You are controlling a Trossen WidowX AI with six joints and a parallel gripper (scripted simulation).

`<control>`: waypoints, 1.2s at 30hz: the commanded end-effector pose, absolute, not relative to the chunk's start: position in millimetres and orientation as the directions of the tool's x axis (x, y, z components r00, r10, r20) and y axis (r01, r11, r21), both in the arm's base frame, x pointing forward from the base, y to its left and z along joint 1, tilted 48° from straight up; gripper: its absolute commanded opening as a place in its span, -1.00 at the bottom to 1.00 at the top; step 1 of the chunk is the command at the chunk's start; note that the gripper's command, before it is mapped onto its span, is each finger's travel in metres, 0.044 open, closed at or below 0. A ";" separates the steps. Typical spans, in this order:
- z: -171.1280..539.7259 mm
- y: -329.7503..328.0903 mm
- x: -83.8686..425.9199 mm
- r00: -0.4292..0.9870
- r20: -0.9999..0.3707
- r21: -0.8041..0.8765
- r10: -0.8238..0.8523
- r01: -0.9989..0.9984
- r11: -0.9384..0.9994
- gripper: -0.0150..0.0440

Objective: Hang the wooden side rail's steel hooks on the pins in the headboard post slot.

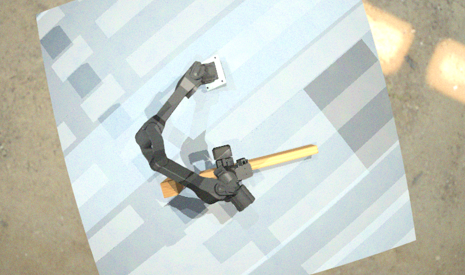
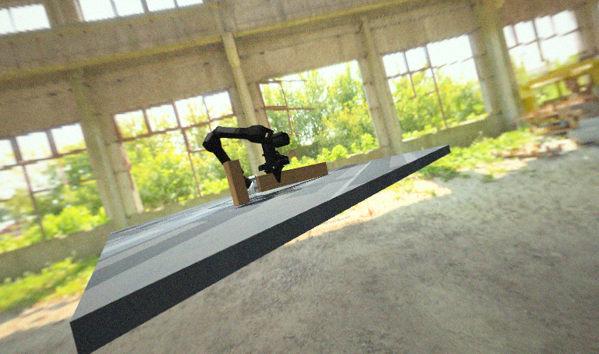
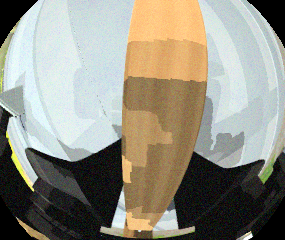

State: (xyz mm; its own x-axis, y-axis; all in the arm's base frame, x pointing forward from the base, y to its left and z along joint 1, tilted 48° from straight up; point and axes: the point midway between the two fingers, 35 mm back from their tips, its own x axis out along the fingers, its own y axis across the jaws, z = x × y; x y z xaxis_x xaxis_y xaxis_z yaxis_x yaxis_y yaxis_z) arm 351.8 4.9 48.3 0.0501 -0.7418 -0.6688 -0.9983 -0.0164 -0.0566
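Note:
The wooden side rail (image 1: pixel 284 157) (image 2: pixel 306 172) (image 3: pixel 167 100) lies long and level across the table, its far end at the right in the top and exterior views. My gripper (image 2: pixel 277 179) (image 3: pixel 149 140) is shut on the rail, one black finger on each side. The brown headboard post (image 1: pixel 170 189) (image 2: pixel 237 182) stands upright at the rail's left end. In the exterior view a small gap shows between post and rail. My forearm covers that place in the top view. The steel hooks, the slot and its pins cannot be made out, nor whether the rail's near end is lifted.
The patterned table (image 1: pixel 329 203) (image 2: pixel 194 262) has a dark front edge (image 2: pixel 229 262) in the exterior view. My arm's white base plate (image 1: pixel 221 74) is at the upper middle in the top view. The arm bends left and passes over the space between post and gripper.

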 end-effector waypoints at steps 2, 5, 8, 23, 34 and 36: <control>52.9 8.6 356.5 0.069 -0.671 -0.077 -0.739 -0.997 -0.023 -0.49; 53.4 8.5 356.7 0.069 -0.671 -0.077 -0.739 -0.997 -0.023 -0.49; 53.5 8.3 356.6 0.069 -0.671 -0.077 -0.739 -0.997 -0.023 -0.49; 54.3 6.8 354.9 0.069 -0.670 -0.077 -0.739 -0.997 -0.023 -0.49; 55.1 6.1 353.8 0.069 -0.670 -0.077 -0.739 -0.997 -0.023 -0.49; 55.2 5.9 353.7 0.069 -0.670 -0.077 -0.739 -0.997 -0.023 -0.49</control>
